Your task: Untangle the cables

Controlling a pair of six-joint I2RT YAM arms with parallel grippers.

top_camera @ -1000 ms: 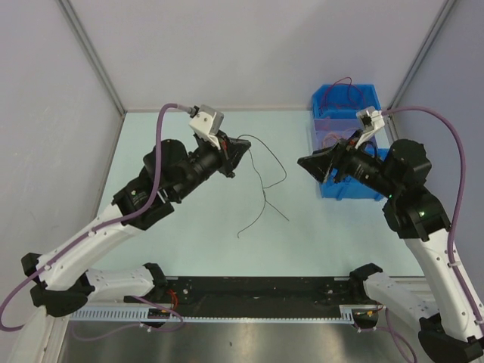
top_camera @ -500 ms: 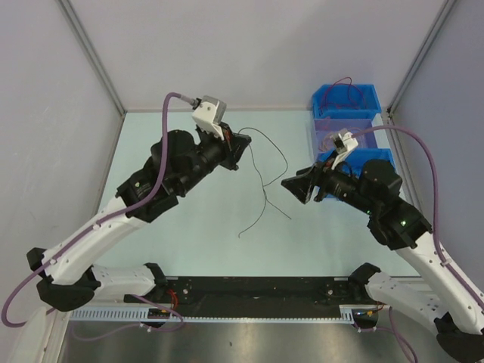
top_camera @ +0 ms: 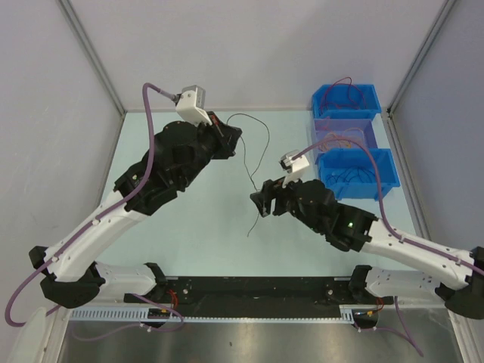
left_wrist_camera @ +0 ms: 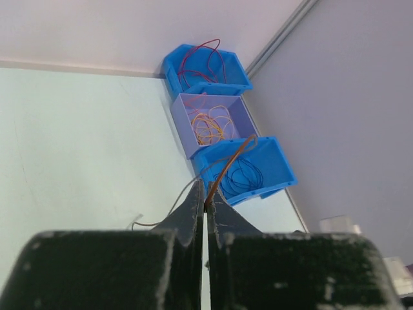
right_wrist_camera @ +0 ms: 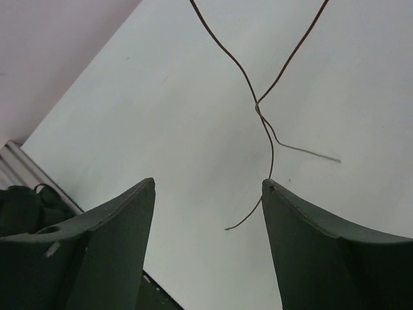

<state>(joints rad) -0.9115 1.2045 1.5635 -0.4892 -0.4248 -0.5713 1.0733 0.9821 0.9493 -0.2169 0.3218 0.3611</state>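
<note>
My left gripper is shut on a thin dark cable and holds it above the back of the table. In the left wrist view the closed tips pinch a brown strand. The cable arcs right, then hangs down toward the table's middle. My right gripper stands open beside its lower part. In the right wrist view two thin strands cross just ahead of the open jaws. One loose end dangles between the fingers without touching them.
Three bins line the back right. The far blue bin holds a dark red cable. The lavender bin holds orange cables. The near blue bin holds dark ones. Grey walls enclose the table, and a black rail runs along the near edge.
My right arm has swung left from the bins to the hanging cable at the table's middle. My left gripper has barely moved, holding the cable at the same height.
</note>
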